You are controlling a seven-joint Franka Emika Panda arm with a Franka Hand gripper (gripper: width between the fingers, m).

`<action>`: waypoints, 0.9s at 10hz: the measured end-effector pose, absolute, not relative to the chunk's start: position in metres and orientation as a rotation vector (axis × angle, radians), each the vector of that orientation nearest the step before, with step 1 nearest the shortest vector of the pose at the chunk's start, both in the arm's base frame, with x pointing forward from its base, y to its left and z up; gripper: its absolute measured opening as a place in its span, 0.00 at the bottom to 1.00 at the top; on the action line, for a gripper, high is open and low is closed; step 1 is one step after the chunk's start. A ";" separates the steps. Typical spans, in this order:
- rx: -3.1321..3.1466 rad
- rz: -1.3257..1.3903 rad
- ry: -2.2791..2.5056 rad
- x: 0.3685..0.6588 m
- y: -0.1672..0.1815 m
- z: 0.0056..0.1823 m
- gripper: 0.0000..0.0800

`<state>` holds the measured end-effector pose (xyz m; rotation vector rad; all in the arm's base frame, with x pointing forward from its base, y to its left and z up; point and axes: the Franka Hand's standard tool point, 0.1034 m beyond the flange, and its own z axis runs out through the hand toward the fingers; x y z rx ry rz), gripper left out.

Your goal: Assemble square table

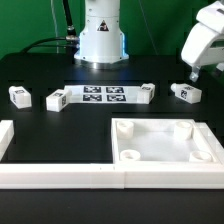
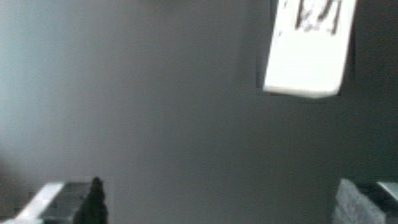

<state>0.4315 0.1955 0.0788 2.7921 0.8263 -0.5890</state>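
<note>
The square table top, a white tray with a raised rim and round corner sockets, lies at the front on the exterior view's right. Several short white tagged leg blocks lie in a row behind it: one, another, a third and the rightmost. My gripper hangs just above and slightly to the right of that rightmost leg. In the wrist view the leg lies ahead of my gripper, outside the jaws. The jaws stand open over bare black table with nothing between them.
The marker board lies flat in the middle of the leg row. The robot base stands behind it. Long white border bars run along the front edge and at the left.
</note>
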 end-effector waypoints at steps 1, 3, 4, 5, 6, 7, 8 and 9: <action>2.781 -0.635 0.816 0.441 0.199 0.076 0.81; 2.711 -0.798 0.798 0.434 0.197 0.071 0.81; 2.689 -0.928 0.728 0.422 0.193 0.056 0.81; 2.648 -1.015 0.708 0.416 0.195 0.048 0.81; 2.617 -1.057 0.699 0.413 0.200 0.046 0.81; 2.626 -1.046 0.707 0.415 0.200 0.045 0.81; 2.626 -1.046 0.706 0.415 0.200 0.044 0.81; 2.628 -1.050 0.687 0.413 0.201 0.043 0.81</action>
